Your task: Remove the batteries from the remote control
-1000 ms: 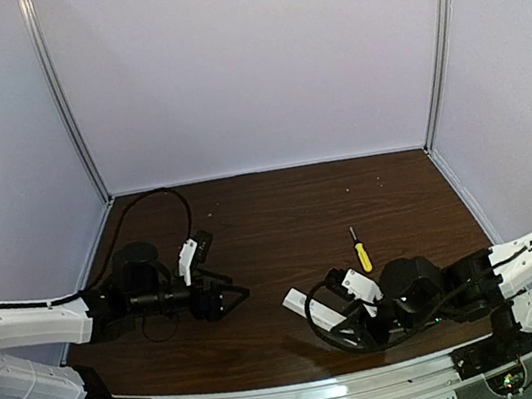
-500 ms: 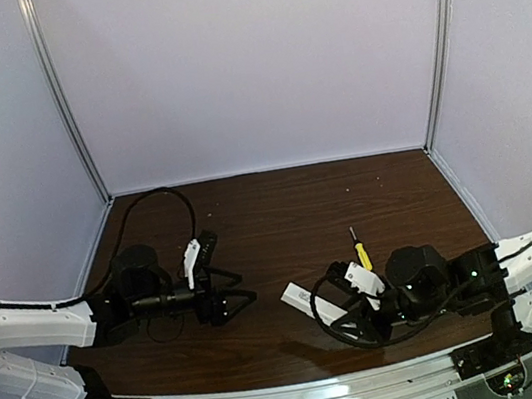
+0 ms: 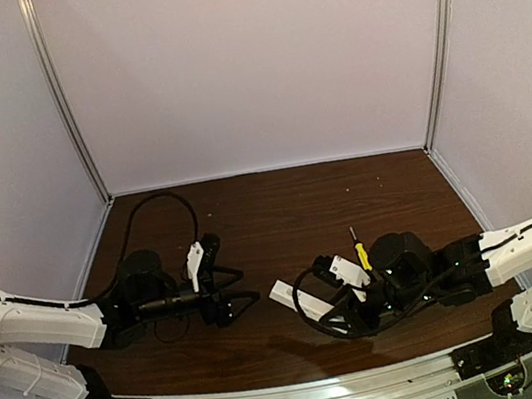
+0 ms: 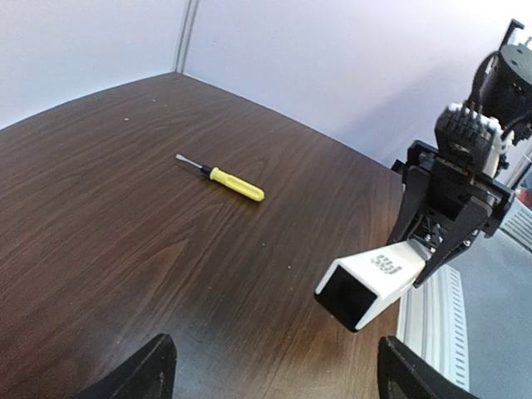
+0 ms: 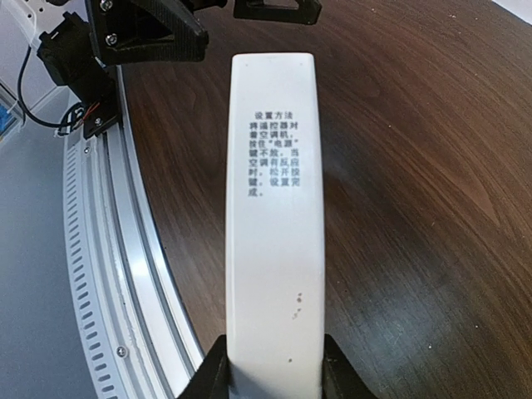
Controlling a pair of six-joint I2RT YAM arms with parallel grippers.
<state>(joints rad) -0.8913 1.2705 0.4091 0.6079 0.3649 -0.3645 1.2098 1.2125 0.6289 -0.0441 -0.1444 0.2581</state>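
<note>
right wrist view: right gripper (image 5: pixel 274 370) clamps the remote control (image 5: pixel 274 208) by its near end, bar jutting ahead (batteries unseen); left gripper (image 4: pixel 274 378) gapes empty opposite. an end grip may let it pivot loose.

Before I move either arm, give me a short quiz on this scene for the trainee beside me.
1. Short answer: is the left gripper open or shut?
2. Multiple choice: what holds the remote control?
A. the left gripper
B. the right gripper
C. nothing, it lies flat on the table
3. True or false: the screwdriver lies on the table, in neither gripper.

Key: 1. open; 2. B; 3. true.
</note>
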